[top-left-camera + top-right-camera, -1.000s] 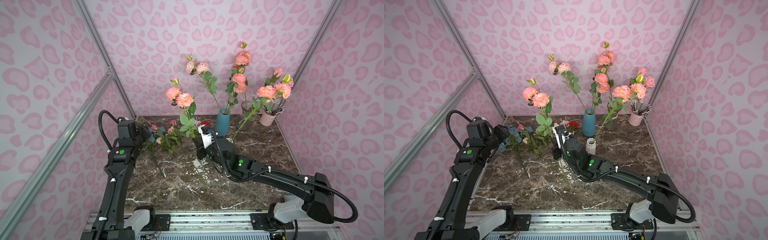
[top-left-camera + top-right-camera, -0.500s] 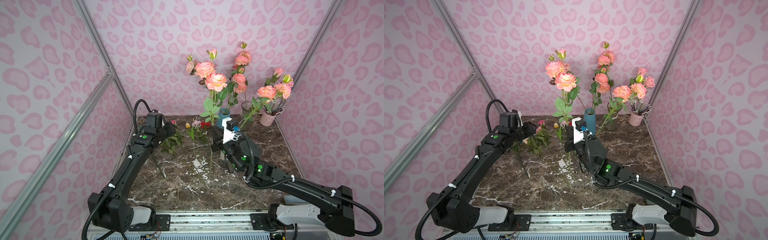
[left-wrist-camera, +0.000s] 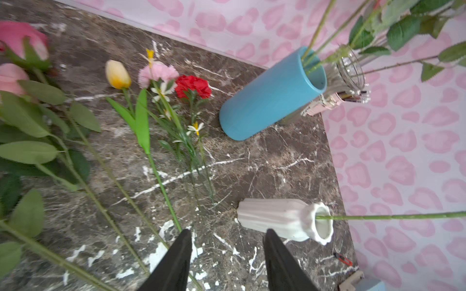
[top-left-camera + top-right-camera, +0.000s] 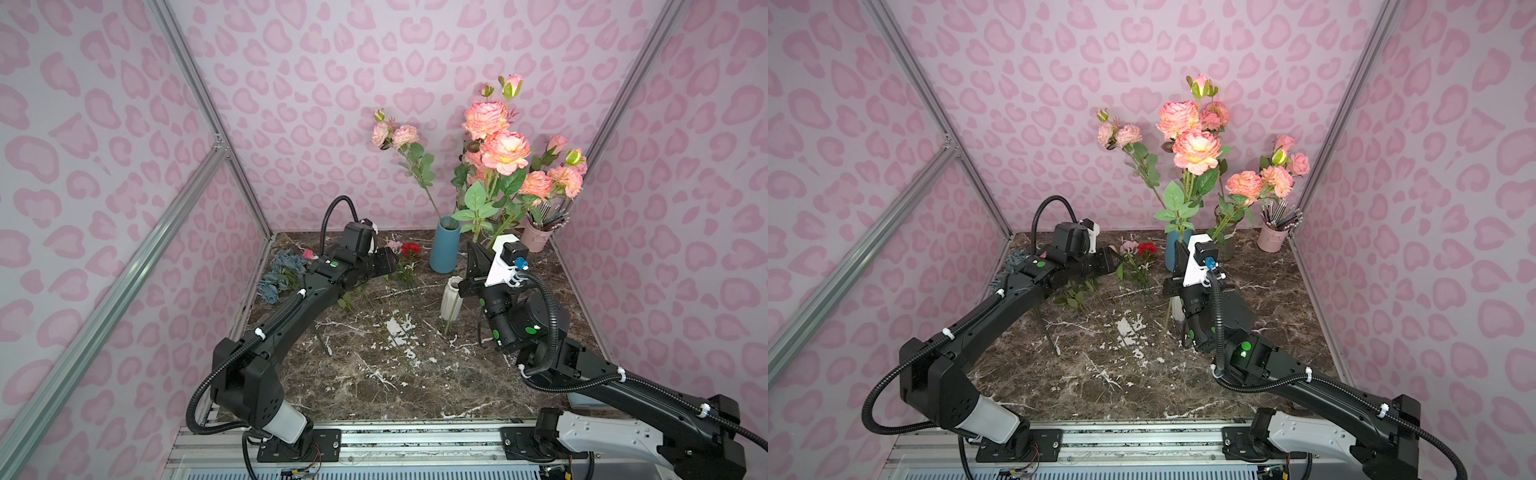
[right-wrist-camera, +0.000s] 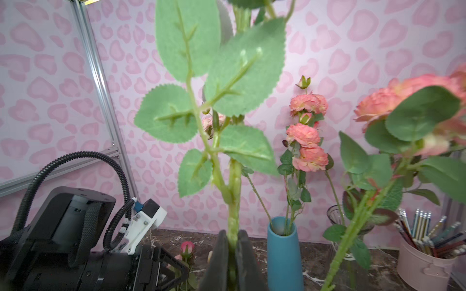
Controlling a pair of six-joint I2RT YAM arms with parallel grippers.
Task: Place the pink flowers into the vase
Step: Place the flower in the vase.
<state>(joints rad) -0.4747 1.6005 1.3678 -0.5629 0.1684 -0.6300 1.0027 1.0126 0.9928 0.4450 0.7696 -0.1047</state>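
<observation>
Left gripper [image 3: 227, 233]: tapered black fingers stand partly apart with nothing between them, poised over the dark, white-veined marble tabletop [image 3: 277, 161]. At far left a dusty-blue hydrangea bunch [image 4: 279, 272] lies by the wall. Loose stems lie flat near the gripper: a smooth yellow tulip [image 3: 117, 74], a frilled pale-pink carnation [image 3: 157, 71], a ruffled red carnation [image 3: 193, 87]. A matte blue cylindrical vase [image 4: 444, 247] stands upright at the rear. Just in front of it, the white ribbed ceramic vase [image 4: 451, 297] stands upright beside the right gripper [image 5: 232, 235], whose jaws are clamped on the thick green stem of the pink flowers [image 4: 504, 151]: layered salmon blooms and serrated leaves, held upright. In the left wrist view the stem's lower end meets that vase's scalloped mouth; depth cannot be told.
</observation>
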